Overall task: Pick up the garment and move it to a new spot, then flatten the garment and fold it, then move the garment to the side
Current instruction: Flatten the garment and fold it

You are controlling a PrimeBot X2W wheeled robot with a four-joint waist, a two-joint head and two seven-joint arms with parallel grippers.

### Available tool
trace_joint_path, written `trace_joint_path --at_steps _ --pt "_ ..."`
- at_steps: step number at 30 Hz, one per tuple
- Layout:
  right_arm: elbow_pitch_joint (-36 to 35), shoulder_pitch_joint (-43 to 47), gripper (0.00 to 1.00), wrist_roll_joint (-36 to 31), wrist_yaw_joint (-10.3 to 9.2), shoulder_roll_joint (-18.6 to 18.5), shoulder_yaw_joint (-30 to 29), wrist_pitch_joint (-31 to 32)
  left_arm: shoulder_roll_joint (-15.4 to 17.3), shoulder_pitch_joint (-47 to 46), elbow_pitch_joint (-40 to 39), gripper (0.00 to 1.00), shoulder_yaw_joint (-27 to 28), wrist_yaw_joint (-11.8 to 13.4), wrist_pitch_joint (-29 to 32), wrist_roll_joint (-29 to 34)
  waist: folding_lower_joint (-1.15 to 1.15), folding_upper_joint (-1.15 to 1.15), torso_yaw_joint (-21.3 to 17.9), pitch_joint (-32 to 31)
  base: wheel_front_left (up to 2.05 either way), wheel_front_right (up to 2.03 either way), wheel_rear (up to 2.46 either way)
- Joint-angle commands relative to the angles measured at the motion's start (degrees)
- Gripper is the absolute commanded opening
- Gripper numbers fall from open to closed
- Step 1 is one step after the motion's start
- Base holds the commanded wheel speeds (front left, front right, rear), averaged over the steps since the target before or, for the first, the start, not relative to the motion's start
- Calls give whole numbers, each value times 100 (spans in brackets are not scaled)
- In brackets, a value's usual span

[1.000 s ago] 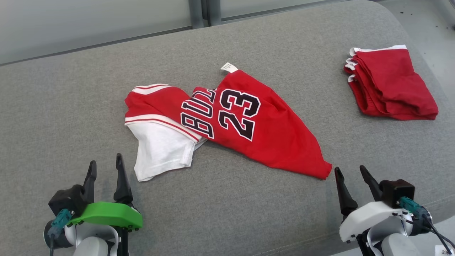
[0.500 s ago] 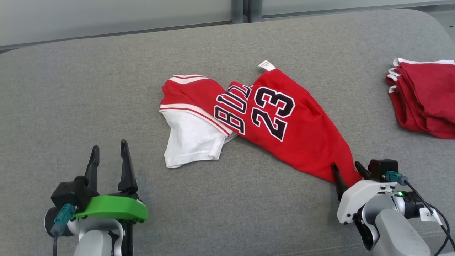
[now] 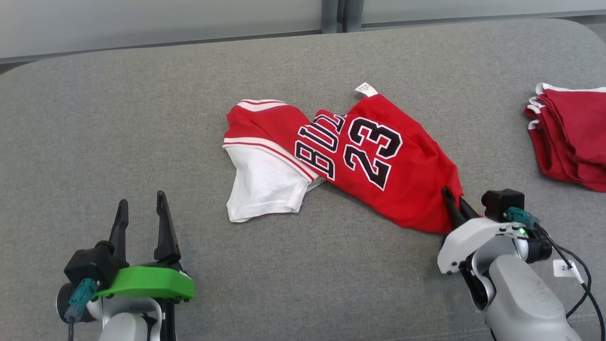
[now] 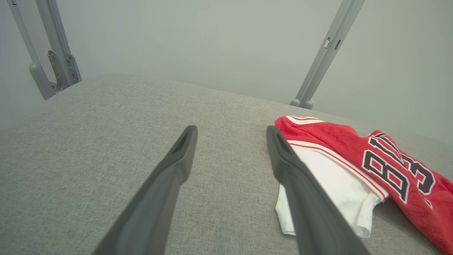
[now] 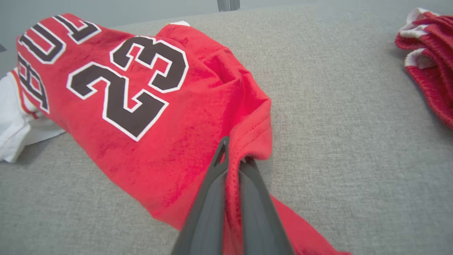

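Nearest to us, the left end effector (image 3: 142, 198) hovered low over the grey bench (image 3: 142, 118) at the lower left, its two dark fingers spread wide apart with nothing between them. The fabric under it was bare, and the jersey (image 3: 378, 156) lay well off to its right.

At the lower right, we saw the right end effector (image 3: 453, 196) with its fingers pressed together on the jersey's near right corner. In the right wrist view a fold of red hem was pinched between the two fingers, and the cloth bunched up just beyond their tips.

From that clamped corner the jersey ran away and to the left across the middle of the bench. It lay crumpled rather than flat, with the black number 23 and part of a team name facing up. Its white part (image 3: 260, 184), edged with red and white stripes, spread out at the left end, and a small white label (image 3: 367, 89) stuck out at the far edge.

Farther right, well apart from the jersey, a pile of red clothes (image 3: 573, 137) sat near the bench's edge. Beyond the bench we saw a pale wall with a grey post (image 3: 334, 14).
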Motion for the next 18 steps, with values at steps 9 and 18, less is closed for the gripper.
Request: trace_joint_path --at_steps 9,18 --pt "-460 -459 0 392 -6 -480 211 160 -45 91 -26 100 -79 -50 -15 16 0 0 -22 52 0 0 0" --pt "-543 -548 0 471 -5 -457 248 85 -84 189 56 100 -106 -47 -15 19 0 0 61 -100 0 0 0"
